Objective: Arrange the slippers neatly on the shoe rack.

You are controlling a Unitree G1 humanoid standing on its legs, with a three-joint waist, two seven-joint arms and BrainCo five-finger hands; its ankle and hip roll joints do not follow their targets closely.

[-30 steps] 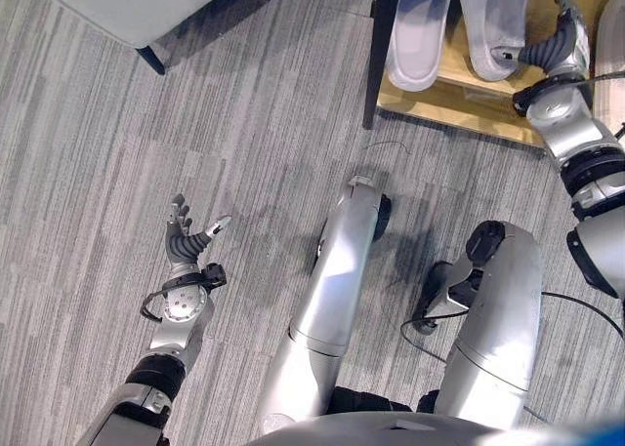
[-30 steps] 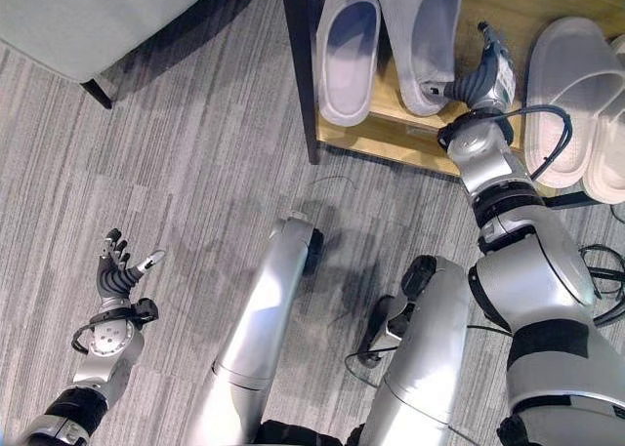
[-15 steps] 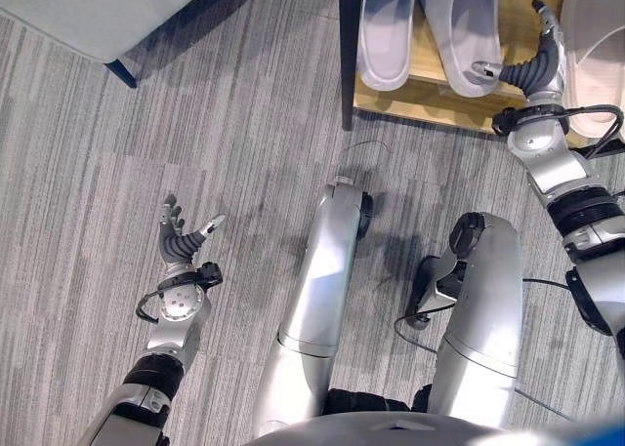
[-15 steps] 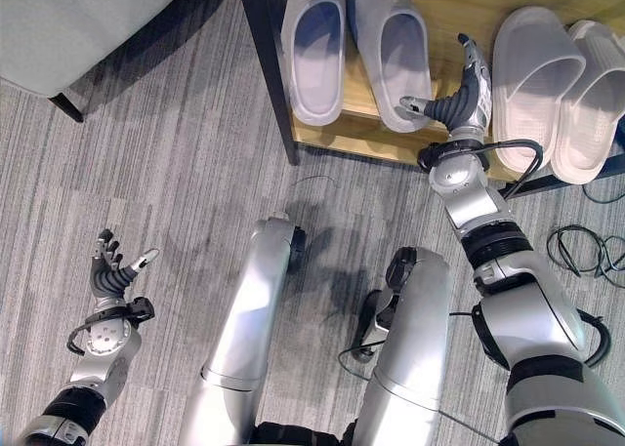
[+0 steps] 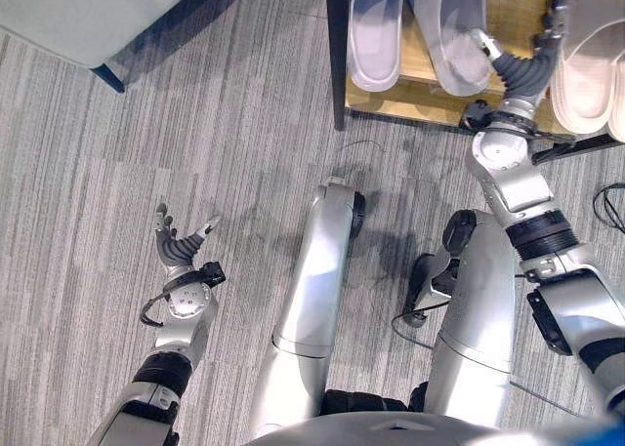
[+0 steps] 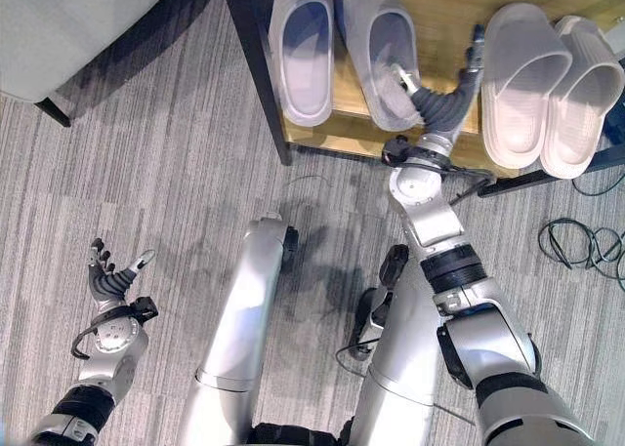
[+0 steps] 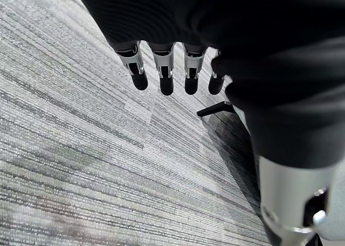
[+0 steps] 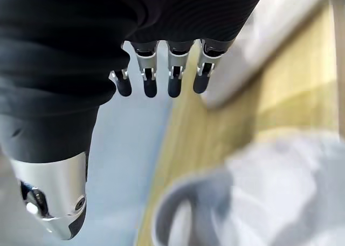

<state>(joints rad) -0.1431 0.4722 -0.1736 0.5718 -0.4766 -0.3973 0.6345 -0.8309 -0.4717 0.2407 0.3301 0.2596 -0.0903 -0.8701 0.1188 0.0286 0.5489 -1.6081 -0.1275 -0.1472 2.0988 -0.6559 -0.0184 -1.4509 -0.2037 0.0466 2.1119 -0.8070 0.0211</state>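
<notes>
Right eye view: two pairs of slippers on the shoe rack (image 6: 363, 140), all with toes pointing away from the robot. Grey pair at the rack's dark post end — left grey slipper (image 6: 301, 46) just beside the post (image 6: 256, 75), right grey slipper (image 6: 383, 51) next to it and slightly turned, heel leaning toward the white pair. White pair (image 6: 547, 80) at the other end of the rack, side by side and touching.

Compared with a second ago, whole picture shifted, so camera moved; still, right hand (image 6: 441, 102) now sits differently relative to the rack. Earlier beside the heel of the right grey slipper, thumb near its edge; now thumb held above that slipper's heel part and the straight fingers reaching up in the gap between grey and white pairs. Fingers stretched and spread, not curled round anything — holding nothing, only hovering. Same straight fingers seen in right wrist view (image 8: 161, 79), over the wooden board with a grey slipper blurred below.

Left hand (image 5: 179, 248) far from the rack, over the carpet (image 5: 117, 173), palm facing inward, fingers relaxed and empty; unchanged.

Meaning for the task, as a judgement: placing seems finished, remaining work only a small push to straighten the right grey slipper parallel with its partner.
</notes>
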